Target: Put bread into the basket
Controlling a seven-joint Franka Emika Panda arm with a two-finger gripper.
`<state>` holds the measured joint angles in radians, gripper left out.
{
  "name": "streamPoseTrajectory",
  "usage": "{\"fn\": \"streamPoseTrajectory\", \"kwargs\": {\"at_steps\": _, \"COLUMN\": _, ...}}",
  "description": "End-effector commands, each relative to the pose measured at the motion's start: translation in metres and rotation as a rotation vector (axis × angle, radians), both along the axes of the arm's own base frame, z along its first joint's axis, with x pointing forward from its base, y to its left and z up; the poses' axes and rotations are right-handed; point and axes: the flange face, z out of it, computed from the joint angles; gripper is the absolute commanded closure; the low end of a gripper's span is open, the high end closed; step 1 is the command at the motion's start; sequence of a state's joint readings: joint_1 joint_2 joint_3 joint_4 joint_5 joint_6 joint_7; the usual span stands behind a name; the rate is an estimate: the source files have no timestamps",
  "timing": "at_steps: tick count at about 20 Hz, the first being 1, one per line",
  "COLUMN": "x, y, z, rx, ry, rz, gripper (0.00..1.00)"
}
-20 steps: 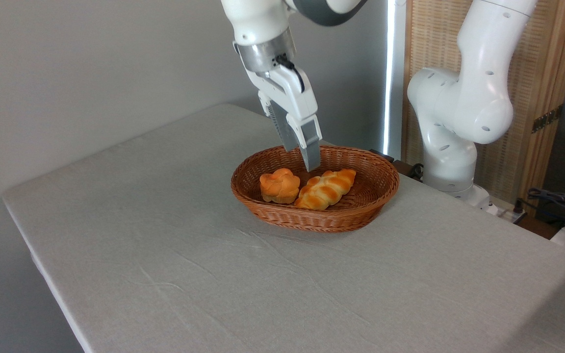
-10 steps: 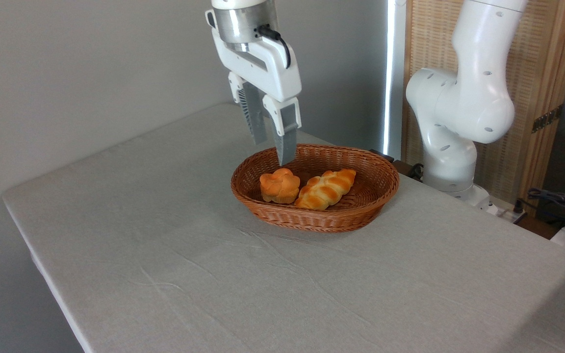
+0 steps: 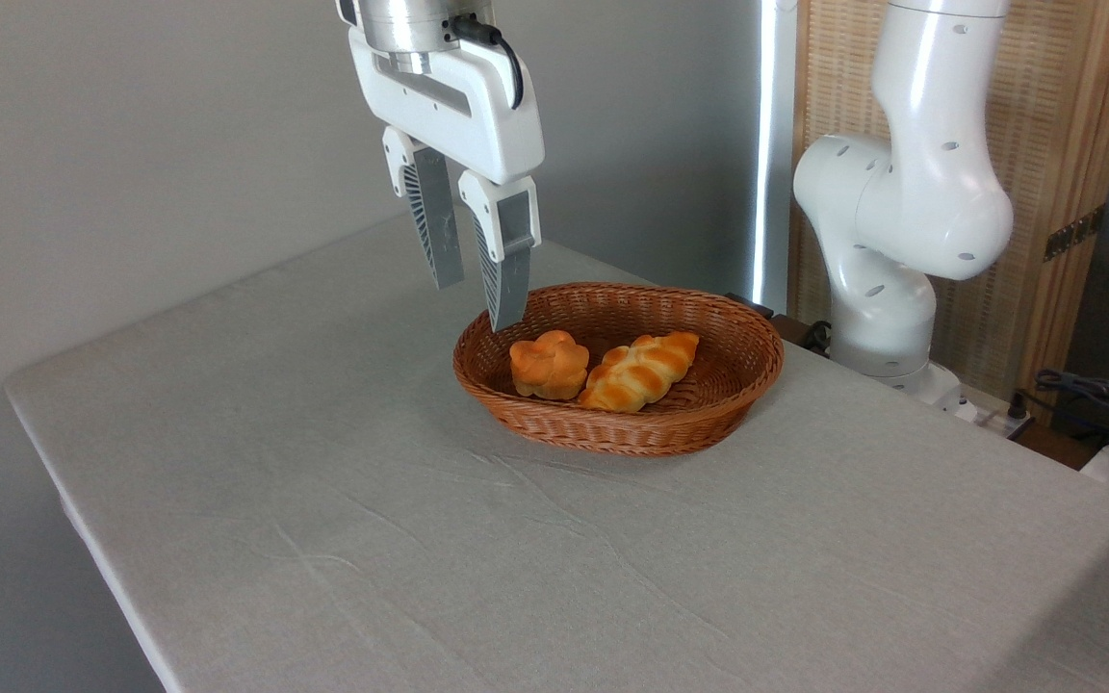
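The braided bread (image 3: 640, 371) lies inside the reddish-brown wicker basket (image 3: 737, 385), slanting from front left to back right. My gripper (image 3: 476, 306) hangs open and empty above the basket's left rim, well up and to the left of the loaf. Its fingertips point down, with a clear gap between them.
A small round flower-shaped orange bun (image 3: 549, 364) sits in the basket, touching the loaf's left side. The arm's white base (image 3: 887, 279) stands at the table's back right. Grey cloth covers the table (image 3: 323, 500), whose left and front edges drop off.
The gripper has risen and swung left, from over the loaf in the basket to above the basket's left rim. Both breads lie as before.
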<state>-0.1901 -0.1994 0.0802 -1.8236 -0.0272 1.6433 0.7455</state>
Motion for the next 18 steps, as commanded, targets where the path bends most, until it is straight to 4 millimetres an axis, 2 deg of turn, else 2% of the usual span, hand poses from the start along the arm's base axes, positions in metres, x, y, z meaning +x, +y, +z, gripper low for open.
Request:
{"fn": "streamPoseTrajectory", "kwargs": {"at_steps": 1, "x": 0.014, "y": 0.005, "z": 0.007, "rx": 0.023, "ry": -0.016, "rz": 0.012, "gripper": 0.00}}
{"fn": "streamPoseTrajectory", "kwargs": {"at_steps": 6, "x": 0.036, "y": 0.012, "z": 0.020, "rx": 0.024, "ry": -0.008, "rz": 0.039, "gripper": 0.00}}
{"fn": "streamPoseTrajectory", "kwargs": {"at_steps": 11, "x": 0.045, "y": 0.018, "z": 0.018, "rx": 0.030, "ry": 0.013, "rz": 0.051, "gripper": 0.00}}
{"fn": "streamPoseTrajectory", "kwargs": {"at_steps": 12, "x": 0.046, "y": 0.025, "z": 0.022, "rx": 0.029, "ry": 0.004, "rz": 0.065, "gripper": 0.00}}
{"fn": "streamPoseTrajectory", "kwargs": {"at_steps": 18, "x": 0.046, "y": 0.022, "z": 0.021, "rx": 0.027, "ry": 0.008, "rz": 0.103, "gripper": 0.00}}
